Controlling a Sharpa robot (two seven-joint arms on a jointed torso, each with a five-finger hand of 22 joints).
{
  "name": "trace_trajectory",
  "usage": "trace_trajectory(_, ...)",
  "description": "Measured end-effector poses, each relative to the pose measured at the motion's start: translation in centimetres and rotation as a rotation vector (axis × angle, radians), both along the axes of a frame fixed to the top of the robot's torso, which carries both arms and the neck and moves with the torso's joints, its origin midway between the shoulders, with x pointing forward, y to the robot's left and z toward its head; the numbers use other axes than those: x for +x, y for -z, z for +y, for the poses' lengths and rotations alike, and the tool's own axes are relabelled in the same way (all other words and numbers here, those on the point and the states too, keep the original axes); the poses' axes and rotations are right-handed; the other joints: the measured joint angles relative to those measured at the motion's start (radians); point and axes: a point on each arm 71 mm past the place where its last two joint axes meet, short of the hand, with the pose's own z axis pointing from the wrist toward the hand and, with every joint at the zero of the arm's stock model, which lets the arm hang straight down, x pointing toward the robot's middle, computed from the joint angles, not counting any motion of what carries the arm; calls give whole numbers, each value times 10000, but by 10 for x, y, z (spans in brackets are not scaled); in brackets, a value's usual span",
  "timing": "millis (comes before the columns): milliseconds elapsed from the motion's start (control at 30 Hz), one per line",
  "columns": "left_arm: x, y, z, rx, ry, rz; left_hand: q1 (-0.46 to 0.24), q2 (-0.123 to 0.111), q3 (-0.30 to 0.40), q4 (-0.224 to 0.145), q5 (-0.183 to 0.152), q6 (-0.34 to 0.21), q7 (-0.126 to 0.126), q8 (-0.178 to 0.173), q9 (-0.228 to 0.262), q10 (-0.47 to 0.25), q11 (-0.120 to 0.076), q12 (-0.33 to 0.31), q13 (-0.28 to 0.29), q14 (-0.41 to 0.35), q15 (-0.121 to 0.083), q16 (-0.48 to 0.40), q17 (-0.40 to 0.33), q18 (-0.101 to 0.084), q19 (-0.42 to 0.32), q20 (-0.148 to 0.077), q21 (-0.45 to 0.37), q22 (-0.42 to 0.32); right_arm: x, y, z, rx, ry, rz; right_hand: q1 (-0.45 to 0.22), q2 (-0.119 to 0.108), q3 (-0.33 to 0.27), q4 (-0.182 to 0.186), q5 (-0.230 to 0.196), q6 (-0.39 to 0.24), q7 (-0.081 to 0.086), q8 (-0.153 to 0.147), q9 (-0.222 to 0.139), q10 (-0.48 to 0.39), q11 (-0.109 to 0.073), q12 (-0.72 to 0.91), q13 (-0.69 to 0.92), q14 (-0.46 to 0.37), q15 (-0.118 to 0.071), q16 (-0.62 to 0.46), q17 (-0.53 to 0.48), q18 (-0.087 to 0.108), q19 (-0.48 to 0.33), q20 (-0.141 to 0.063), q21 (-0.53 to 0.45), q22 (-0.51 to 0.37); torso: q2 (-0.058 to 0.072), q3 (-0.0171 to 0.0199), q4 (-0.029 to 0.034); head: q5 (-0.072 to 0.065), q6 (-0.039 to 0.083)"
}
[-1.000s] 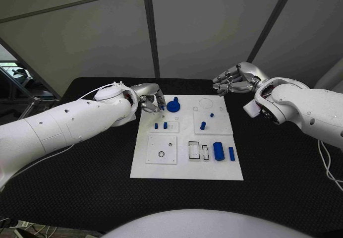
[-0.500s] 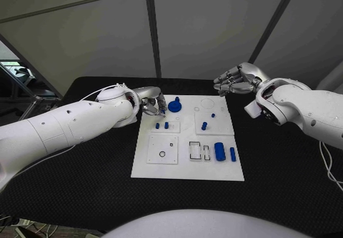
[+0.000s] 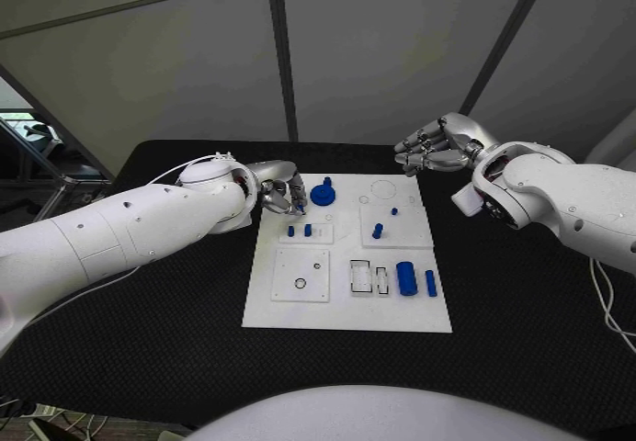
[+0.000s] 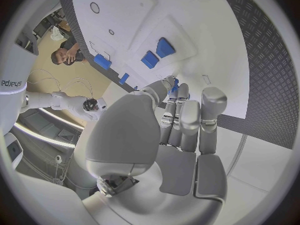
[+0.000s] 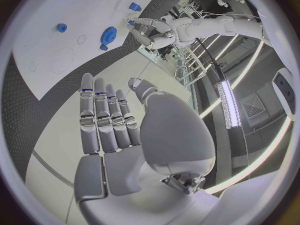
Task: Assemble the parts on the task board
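The left hand (image 3: 282, 193), fingers pinching a small blue piece, barely shifts beside the blue gear (image 3: 323, 195), while the right hand (image 3: 437, 147) hovers open at the far right of the task board (image 3: 347, 312).

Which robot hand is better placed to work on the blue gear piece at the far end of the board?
Probably the left. The left robot hand sits right beside the blue gear piece at the task board's far left corner. The right robot hand hangs beyond the board's far right corner, holding nothing.

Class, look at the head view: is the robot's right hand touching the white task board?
No: the right hand hangs above the black table beyond the far right corner of the task board, fingers apart, holding nothing.
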Motion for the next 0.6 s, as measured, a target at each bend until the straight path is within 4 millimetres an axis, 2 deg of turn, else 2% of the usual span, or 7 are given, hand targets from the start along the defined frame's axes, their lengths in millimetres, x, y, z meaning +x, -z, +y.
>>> trace_trajectory(600, 0, 6, -4, 68, -23, 233, -40, -41, 0, 0, 0, 0, 0, 0, -12, 0, 1, 0, 0, 0, 0, -15, -124, 1, -1, 0, 0, -9, 0, 0, 0, -25, -9, -8, 41, 41, 0, 0, 0, 0, 0, 0, 0, 0, 0, 0, 0, 0, 0, 0, -9, 0, 0, 0, 0, 1, 0, 2, -2, -21, 5)
